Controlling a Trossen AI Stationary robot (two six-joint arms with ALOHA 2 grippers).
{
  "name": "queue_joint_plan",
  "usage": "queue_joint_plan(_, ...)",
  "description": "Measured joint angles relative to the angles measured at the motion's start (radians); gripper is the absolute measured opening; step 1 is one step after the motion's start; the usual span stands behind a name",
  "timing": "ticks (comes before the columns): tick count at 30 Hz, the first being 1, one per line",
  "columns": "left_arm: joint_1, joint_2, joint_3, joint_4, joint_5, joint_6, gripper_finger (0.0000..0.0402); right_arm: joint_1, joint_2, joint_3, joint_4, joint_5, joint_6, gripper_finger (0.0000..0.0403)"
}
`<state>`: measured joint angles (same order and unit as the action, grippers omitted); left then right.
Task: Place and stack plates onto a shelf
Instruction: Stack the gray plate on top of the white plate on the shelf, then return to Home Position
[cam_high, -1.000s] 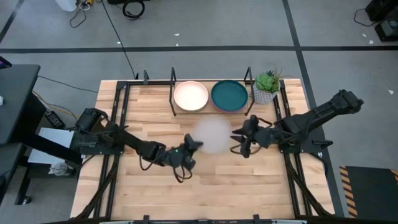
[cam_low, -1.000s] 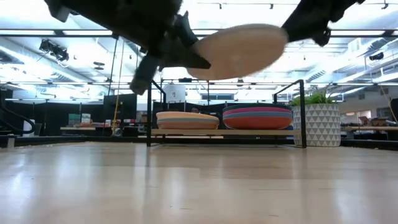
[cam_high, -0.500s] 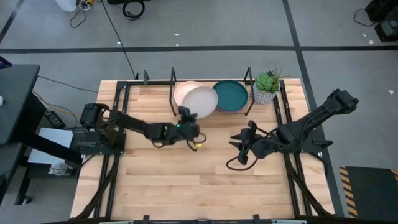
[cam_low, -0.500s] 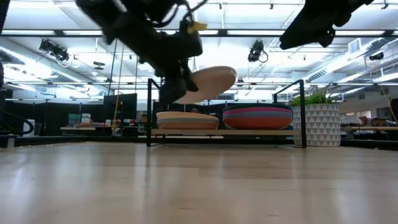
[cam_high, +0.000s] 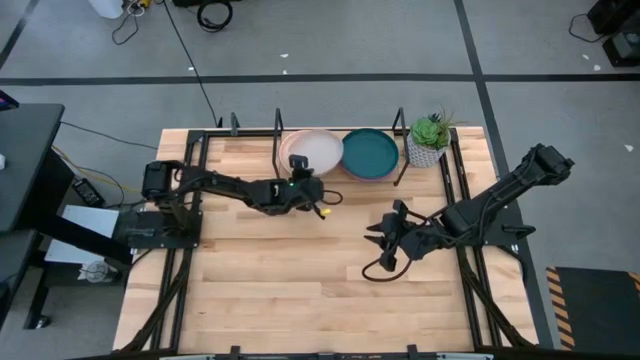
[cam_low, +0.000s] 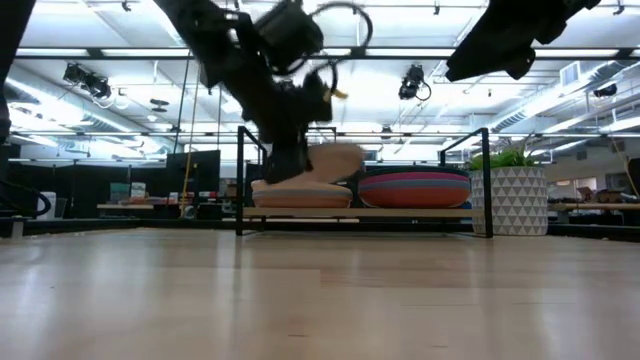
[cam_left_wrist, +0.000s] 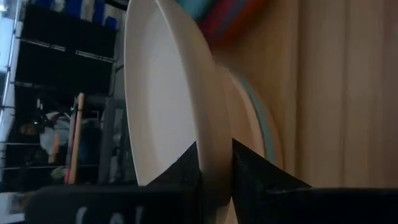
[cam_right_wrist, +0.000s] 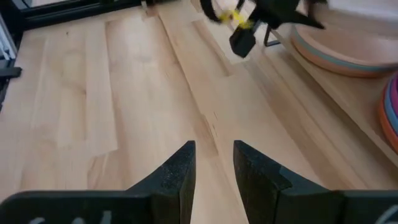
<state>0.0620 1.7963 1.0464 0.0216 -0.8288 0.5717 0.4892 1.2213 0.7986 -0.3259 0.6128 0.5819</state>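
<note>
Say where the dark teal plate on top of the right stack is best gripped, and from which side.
Probably by its raised rim, on the edge facing the open table. The teal plate lies flat atop its stack on the shelf, whose posts flank it, with the plant beside. The right end effector, open and idle, is nearest; the left end effector holds the cream plate.

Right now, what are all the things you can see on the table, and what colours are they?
Cream plate: one, pale cream, held by its rim just above the left stack on the shelf.
Left stack of plates: one pile, tan on top with a light blue stripe below, on the shelf's left half.
Right stack of plates: one pile, dark teal on top with blue, magenta and orange edges below, on the shelf's right half.
Shelf: one, black rods, at the table's far edge.
Potted plant: one, green in a white patterned pot, right of the shelf.
Table: one, light wood.
Left gripper: shut on the cream plate.
Right gripper: open, empty, over the table's right half.
</note>
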Motion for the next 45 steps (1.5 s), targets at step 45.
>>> queue_joint_plan(45,0.108,-0.145,-0.115,0.04,0.208,-0.115,0.016,0.029,0.001,0.0,0.015,0.022,-0.014,0.0113)
